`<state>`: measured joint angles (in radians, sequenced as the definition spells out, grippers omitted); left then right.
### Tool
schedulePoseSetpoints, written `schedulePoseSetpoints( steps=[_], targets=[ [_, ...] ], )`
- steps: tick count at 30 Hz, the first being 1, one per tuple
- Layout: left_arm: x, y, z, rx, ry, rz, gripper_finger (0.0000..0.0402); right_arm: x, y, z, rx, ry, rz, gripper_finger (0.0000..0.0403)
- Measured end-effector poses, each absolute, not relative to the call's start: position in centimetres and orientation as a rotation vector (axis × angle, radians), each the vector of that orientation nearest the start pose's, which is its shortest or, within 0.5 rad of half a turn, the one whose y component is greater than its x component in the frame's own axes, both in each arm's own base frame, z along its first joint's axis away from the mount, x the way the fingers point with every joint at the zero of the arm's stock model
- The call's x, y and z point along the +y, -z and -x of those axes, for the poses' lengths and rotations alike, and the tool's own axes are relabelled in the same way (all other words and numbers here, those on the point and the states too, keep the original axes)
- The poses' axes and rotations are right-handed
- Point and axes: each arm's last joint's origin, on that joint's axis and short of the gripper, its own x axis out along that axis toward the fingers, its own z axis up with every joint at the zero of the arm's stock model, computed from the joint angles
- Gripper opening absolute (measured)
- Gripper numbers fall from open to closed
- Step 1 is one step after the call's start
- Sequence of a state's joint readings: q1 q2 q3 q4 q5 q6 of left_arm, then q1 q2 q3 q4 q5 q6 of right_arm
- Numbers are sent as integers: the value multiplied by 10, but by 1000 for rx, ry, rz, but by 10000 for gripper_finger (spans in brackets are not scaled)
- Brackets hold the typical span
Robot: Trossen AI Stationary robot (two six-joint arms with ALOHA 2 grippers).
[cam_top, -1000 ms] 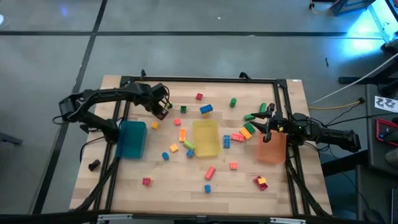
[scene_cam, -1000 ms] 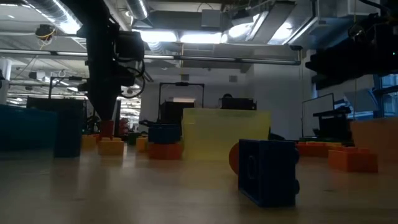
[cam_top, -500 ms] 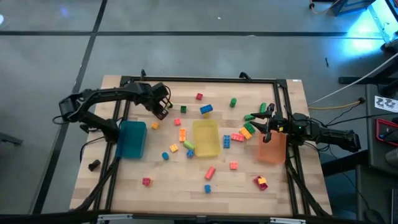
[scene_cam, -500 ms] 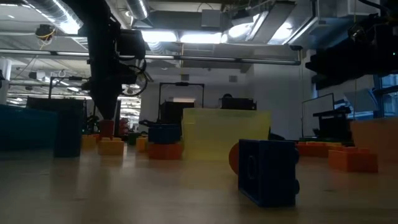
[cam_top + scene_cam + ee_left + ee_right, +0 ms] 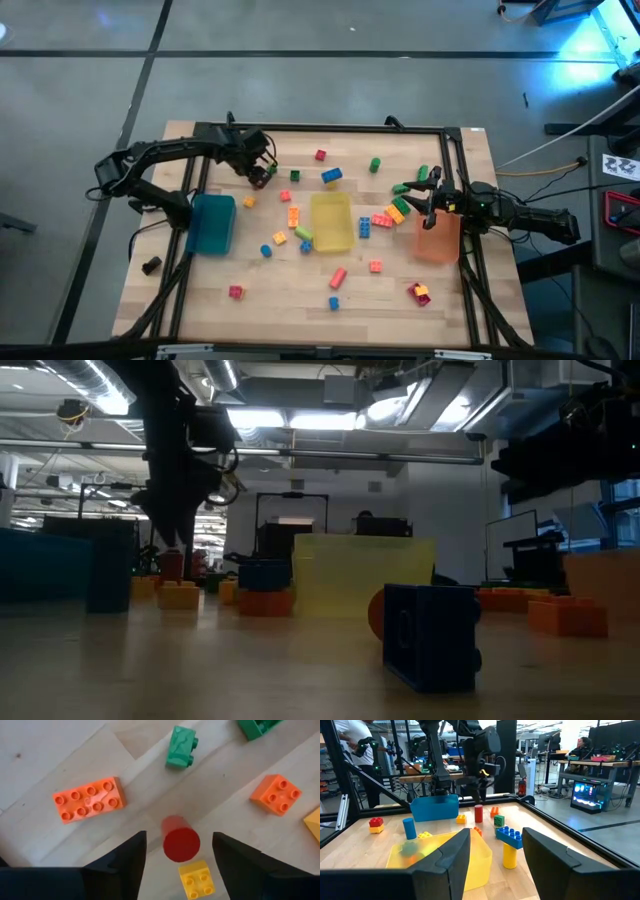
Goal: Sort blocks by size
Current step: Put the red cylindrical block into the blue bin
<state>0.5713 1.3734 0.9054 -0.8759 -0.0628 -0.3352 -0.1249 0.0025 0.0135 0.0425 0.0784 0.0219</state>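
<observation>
Many blocks lie scattered over the wooden table point(image 5: 200, 300). A red cylinder block point(image 5: 180, 842) stands upright on its end near the far left. My left gripper point(image 5: 177, 855) points down over it, open, with a finger on either side and a gap to each. Beside it lie an orange studded bar point(image 5: 89, 799), a green brick point(image 5: 181, 754), an orange square brick point(image 5: 276, 794) and a small yellow brick point(image 5: 196, 879). My right gripper point(image 5: 418, 190) waits level at the right edge, open, with nothing between its fingers.
A blue bin point(image 5: 212, 224) stands at the left, a yellow bin point(image 5: 331, 222) in the middle and an orange bin point(image 5: 438, 237) at the right, under my right arm. A dark frame point(image 5: 320, 130) runs round the table. People show in the room beyond.
My left gripper has opened: in the low view its tip, which tapered onto the red cylinder, now stands wider and slightly higher. It has opened above the cylinder, which stays upright on the table. My right arm has kept still.
</observation>
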Motion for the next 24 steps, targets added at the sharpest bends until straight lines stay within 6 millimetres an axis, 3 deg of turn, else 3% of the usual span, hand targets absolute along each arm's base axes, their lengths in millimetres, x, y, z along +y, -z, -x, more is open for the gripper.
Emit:
schedulePoseSetpoints(
  steps=[8, 20, 24],
  targets=[
    [129, -194, -197, 1296, -773, 648, 219, -14, -171, -96, -48, 200, -21, 182],
    [138, -164, -212, 1363, -756, 639, 220, -14, -171, -96, -45, 192, -21, 182],
    [137, -159, -211, 1418, -754, 649, 193, -14, -171, -96, -44, 192, -21, 182]
  ],
)
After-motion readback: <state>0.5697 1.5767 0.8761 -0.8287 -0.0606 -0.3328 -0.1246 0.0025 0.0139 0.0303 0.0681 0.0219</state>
